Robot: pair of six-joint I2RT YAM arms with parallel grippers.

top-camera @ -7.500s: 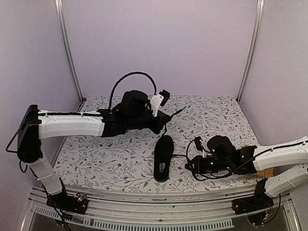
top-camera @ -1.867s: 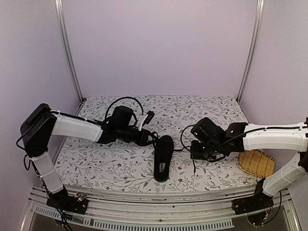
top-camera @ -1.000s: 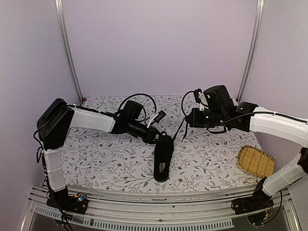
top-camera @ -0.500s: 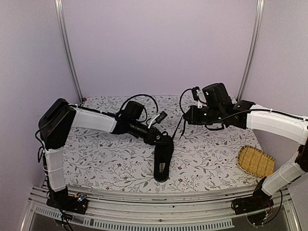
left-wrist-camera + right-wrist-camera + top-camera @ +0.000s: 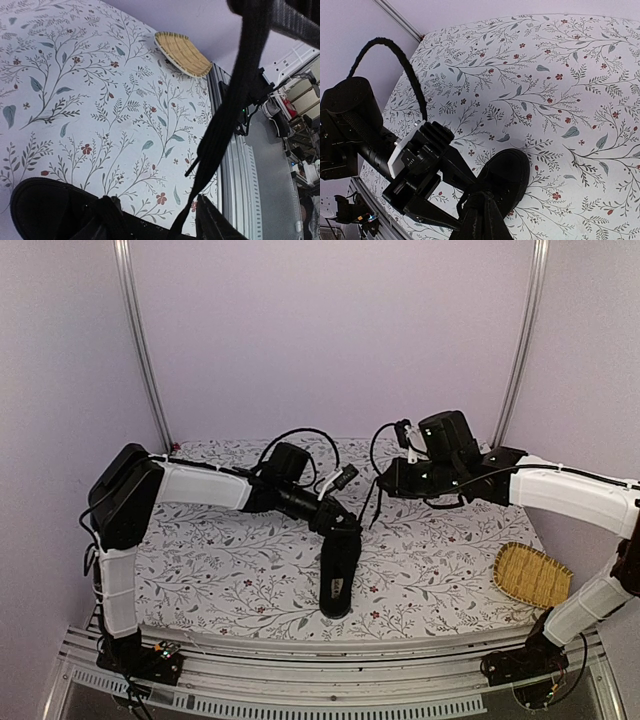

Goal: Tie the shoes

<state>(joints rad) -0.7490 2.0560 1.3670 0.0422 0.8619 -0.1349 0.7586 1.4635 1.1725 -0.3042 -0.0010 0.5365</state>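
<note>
We have no knot yet: the shoe (image 5: 338,565) lies near the desk's (image 5: 450,560) front edge. Our right pincer (image 5: 383,485) pinches one lace (image 5: 368,508) taut, and our left pincer (image 5: 340,523) stands parted at the shoe. Looping remains.

An all-black low-top lace-up shoe (image 5: 338,575) lies near the desk's (image 5: 440,560) front edge; its thin lace (image 5: 368,508) slants to the right jaws.

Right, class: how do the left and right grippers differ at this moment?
The left gripper is open; the right gripper is shut, pinching a lace. The left gripper sits beside the shoe; the right gripper stands away from it. Both are black, near the shoe's far end.
</note>
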